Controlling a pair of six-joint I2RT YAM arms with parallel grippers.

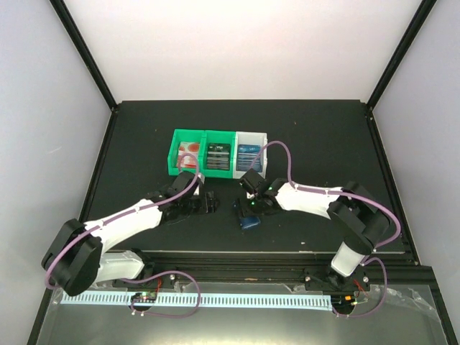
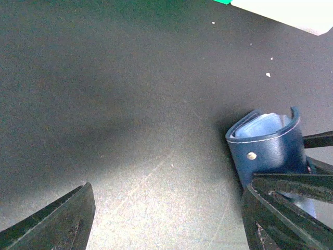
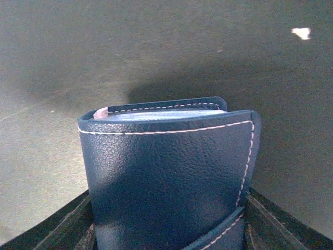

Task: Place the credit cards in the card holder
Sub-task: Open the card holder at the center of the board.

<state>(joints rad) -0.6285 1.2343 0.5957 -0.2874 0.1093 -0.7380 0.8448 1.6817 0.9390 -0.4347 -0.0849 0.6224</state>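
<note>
The card holder point(image 1: 250, 221) is a dark blue wallet standing on edge on the black table, folded, with pale card slots showing at its top point(image 3: 166, 172). My right gripper point(image 1: 249, 208) has a finger against each side of it and is shut on it point(image 3: 169, 229). My left gripper point(image 1: 207, 201) hangs low over bare table just left of the wallet, open, with nothing between its fingers point(image 2: 169, 213). The card holder point(image 2: 268, 148) sits beside its right finger. Credit cards lie in the bin: red-and-white point(image 1: 189, 149), dark point(image 1: 218, 154) and blue point(image 1: 250, 154).
The green-and-white three-compartment bin point(image 1: 172, 164) stands just behind both grippers, and its edge point(image 2: 291, 11) shows at the top of the left wrist view. Black frame posts rise at the table's back corners. A white cable rail runs along the near edge.
</note>
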